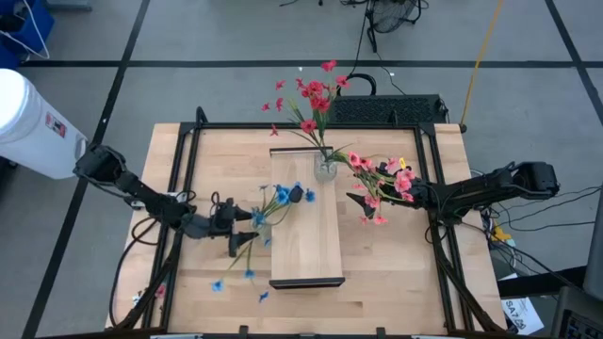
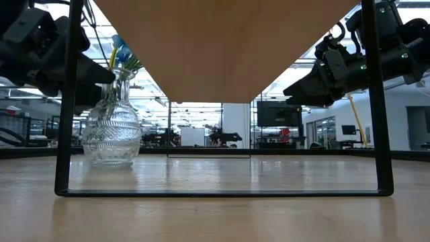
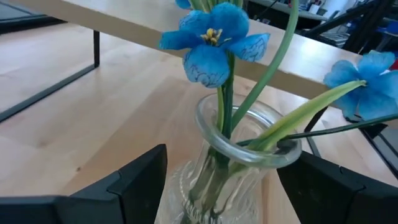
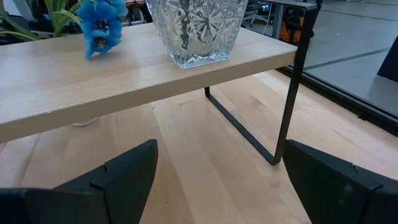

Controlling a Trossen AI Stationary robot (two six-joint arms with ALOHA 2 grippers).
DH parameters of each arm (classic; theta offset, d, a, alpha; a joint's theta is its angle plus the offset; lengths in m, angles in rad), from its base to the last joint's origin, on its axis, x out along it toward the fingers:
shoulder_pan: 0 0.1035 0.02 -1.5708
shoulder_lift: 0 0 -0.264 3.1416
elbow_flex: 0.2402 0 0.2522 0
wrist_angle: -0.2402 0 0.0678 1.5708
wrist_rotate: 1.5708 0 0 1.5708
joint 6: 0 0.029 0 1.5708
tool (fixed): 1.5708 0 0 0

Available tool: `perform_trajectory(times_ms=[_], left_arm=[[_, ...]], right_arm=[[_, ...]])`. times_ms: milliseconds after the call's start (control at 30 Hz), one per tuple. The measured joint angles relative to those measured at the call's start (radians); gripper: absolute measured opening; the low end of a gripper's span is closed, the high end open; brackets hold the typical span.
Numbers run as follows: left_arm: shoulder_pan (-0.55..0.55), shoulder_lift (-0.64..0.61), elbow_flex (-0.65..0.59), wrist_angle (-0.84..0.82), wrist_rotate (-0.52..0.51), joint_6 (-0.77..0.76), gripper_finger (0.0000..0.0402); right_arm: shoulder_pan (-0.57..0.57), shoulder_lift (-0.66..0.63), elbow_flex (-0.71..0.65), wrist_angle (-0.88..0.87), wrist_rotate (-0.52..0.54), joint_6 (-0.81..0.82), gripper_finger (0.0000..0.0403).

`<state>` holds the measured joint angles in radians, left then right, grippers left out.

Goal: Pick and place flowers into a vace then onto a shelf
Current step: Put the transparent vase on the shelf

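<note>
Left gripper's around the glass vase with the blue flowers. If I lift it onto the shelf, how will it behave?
The cut-glass vase looks rigid but breakable and probably slick, so the left gripper, open with fingers either side of its neck, should close gently. Its bulbous base suggests weight sits low. The blue flowers lean out on thin stems and may sway or snag the shelf edge.

One camera looks straight down on the whole table [image 1: 396, 282], one sits at table height looking level under the shelf [image 2: 222, 47] into the room, and each wrist camera looks close past its own jaws, both wrist views sharing the shelf and the blue flowers [image 3: 211, 40].
</note>
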<state>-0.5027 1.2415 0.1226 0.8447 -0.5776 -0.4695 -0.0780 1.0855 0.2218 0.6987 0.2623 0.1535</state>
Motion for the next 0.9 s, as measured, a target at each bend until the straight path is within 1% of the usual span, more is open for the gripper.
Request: perform_trajectory(times_ms=[200,600,700,900], left_arm=[[0.045,0.0,0.0,-0.002,0.065,0.01,0.0296],[0.095,0.0,0.0,-0.002,0.083,0.023,0.0293],[0.097,0.0,0.0,-0.002,0.093,0.038,0.0268],[0.097,0.0,0.0,0.007,0.129,0.087,0.0165]], right_arm=[[0.0,0.0,0.0,0.0,0.001,0.0,0.0334],[0.0,0.0,0.0,0.0,0.003,0.0,0.0334],[0.0,0.0,0.0,0.0,0.003,0.002,0.0334],[0.0,0.0,0.0,0.0,0.003,0.002,0.0334]])
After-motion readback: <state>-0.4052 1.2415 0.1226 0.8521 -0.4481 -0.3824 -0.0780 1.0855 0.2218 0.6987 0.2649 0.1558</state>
